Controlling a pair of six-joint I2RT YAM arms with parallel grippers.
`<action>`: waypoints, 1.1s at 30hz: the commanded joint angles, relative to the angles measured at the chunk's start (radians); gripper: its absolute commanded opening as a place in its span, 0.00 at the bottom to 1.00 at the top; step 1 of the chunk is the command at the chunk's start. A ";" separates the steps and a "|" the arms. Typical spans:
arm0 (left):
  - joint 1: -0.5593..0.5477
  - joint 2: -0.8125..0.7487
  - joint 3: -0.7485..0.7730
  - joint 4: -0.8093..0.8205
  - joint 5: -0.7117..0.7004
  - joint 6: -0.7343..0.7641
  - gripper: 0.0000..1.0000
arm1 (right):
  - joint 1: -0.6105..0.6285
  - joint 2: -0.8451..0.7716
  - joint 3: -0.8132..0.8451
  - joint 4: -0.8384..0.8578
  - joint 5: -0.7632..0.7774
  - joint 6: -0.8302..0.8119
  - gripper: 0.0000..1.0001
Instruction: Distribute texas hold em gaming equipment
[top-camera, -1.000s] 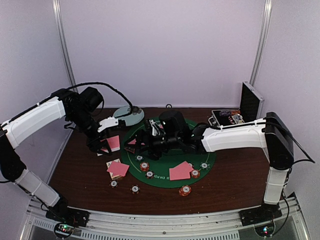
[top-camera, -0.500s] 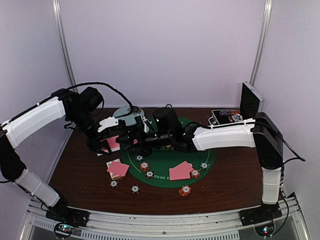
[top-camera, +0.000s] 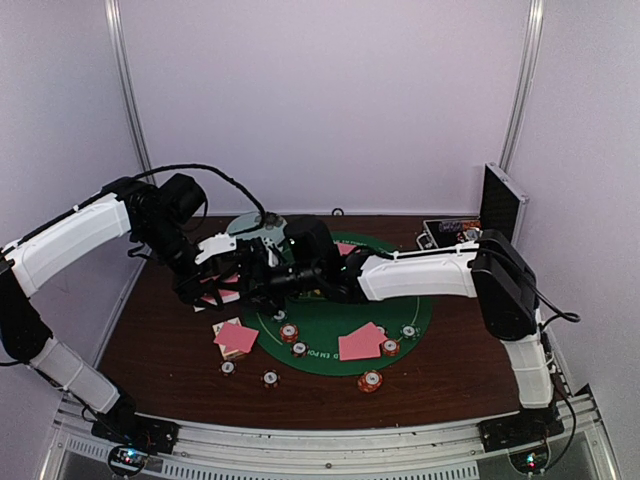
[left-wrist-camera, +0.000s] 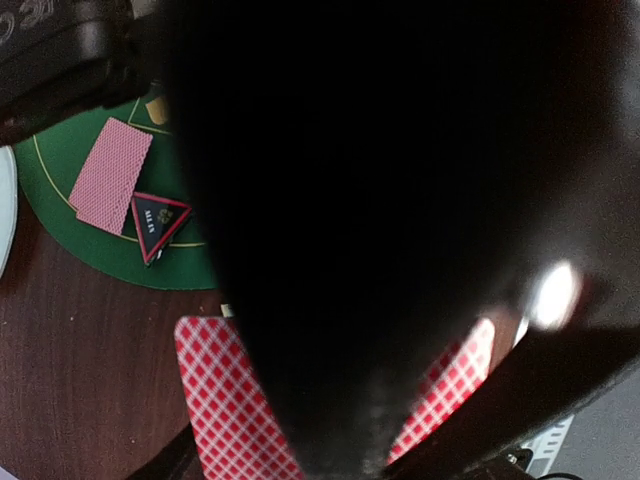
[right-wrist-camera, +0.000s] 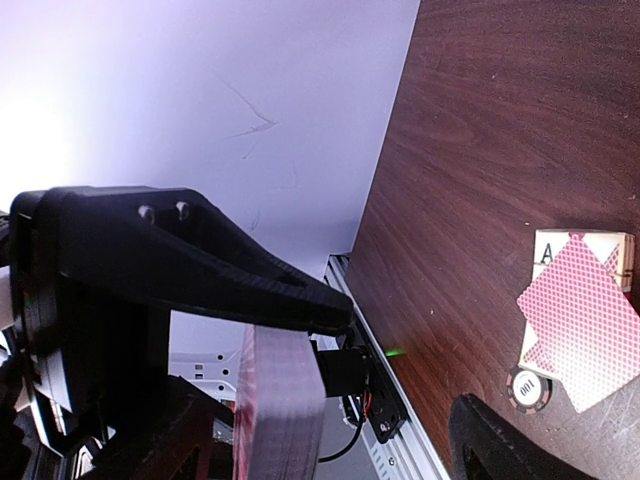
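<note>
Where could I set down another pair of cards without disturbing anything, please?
Widest bare wood: right of the green mat, in front of the metal case. A smaller patch: near-left, beside the pink cards. Crowded: the mat's left side, where the left hand holds the card deck beside the right hand, and its near edge, lined with chips.

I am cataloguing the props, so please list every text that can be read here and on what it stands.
"EM PO", cut off at both ends: rim of the green mat.
"100": dark poker chip.
"A": tan card box.
The triangle marker bears the white letters "ALL IN".
</note>
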 joint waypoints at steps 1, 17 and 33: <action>-0.002 -0.022 0.014 0.008 0.016 0.010 0.00 | 0.008 0.039 0.060 0.007 -0.034 0.033 0.84; -0.002 -0.035 0.010 0.006 0.018 0.011 0.00 | -0.016 0.057 -0.013 0.075 -0.028 0.123 0.68; -0.002 -0.038 0.007 0.006 0.017 0.013 0.00 | -0.045 -0.051 -0.119 0.039 -0.036 0.067 0.50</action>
